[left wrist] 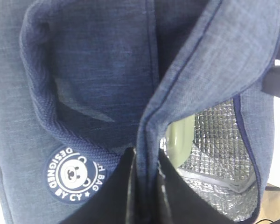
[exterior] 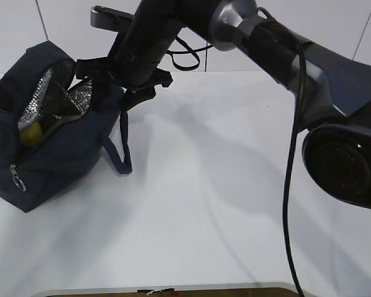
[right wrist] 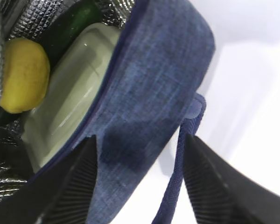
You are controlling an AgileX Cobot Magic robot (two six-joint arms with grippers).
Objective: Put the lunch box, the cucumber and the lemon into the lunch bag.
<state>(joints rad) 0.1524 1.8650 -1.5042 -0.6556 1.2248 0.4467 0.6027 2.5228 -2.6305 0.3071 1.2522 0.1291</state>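
The navy lunch bag (exterior: 62,154) stands open at the left of the white table, its silvery lining showing. Inside it lie the yellow lemon (right wrist: 23,74), the dark green cucumber (right wrist: 70,25) and the lunch box (right wrist: 70,98) with its pale green lid. The lemon also shows in the exterior view (exterior: 29,133). My left gripper (left wrist: 147,161) is shut on the bag's rim fabric (left wrist: 177,79), with the lunch box lid (left wrist: 179,135) just beyond. My right gripper (right wrist: 140,177) is open and empty, above the bag's outer wall (right wrist: 154,79) and loop handle (right wrist: 184,154).
The right arm (exterior: 266,43) reaches across the table from the right to the bag's mouth. A loop handle (exterior: 120,154) hangs down the bag's right side. A zipper pull (exterior: 17,178) hangs at the bag's front. The table's front edge (exterior: 167,288) is near.
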